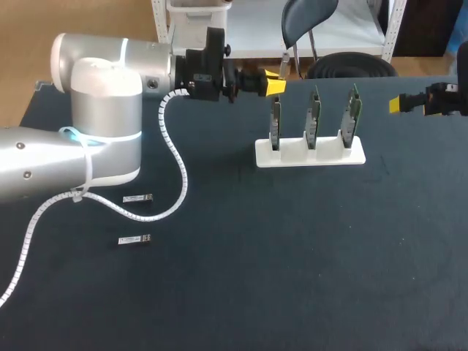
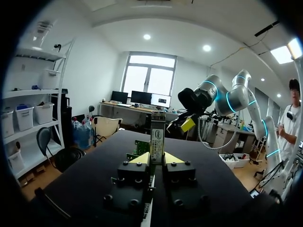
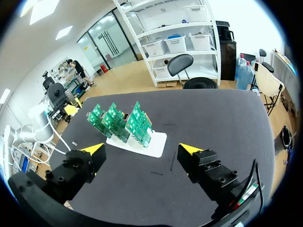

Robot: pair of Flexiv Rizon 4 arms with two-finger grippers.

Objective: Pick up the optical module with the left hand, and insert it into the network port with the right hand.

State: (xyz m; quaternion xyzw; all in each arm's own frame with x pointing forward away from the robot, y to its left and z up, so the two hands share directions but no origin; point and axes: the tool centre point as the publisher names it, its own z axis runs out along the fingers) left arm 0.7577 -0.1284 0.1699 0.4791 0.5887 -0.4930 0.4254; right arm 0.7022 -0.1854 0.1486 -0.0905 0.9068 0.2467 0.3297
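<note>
While our left gripper (image 2: 156,159) clamps the module (image 2: 157,136) between its fingers, tips closed on both its sides, our right gripper (image 3: 142,150) hangs wide open and empty, with the boards (image 3: 137,124) on their stand (image 3: 156,144) ahead of its fingers, well apart.

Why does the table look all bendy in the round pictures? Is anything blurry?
Left wrist view: the fisheye lens curves the table edges, but the module in the left gripper is sharp. Right wrist view: the same bending, strongest near the rim, and the boards look clear. Head view: lines stay straight, and the dark table shows no glare.
</note>
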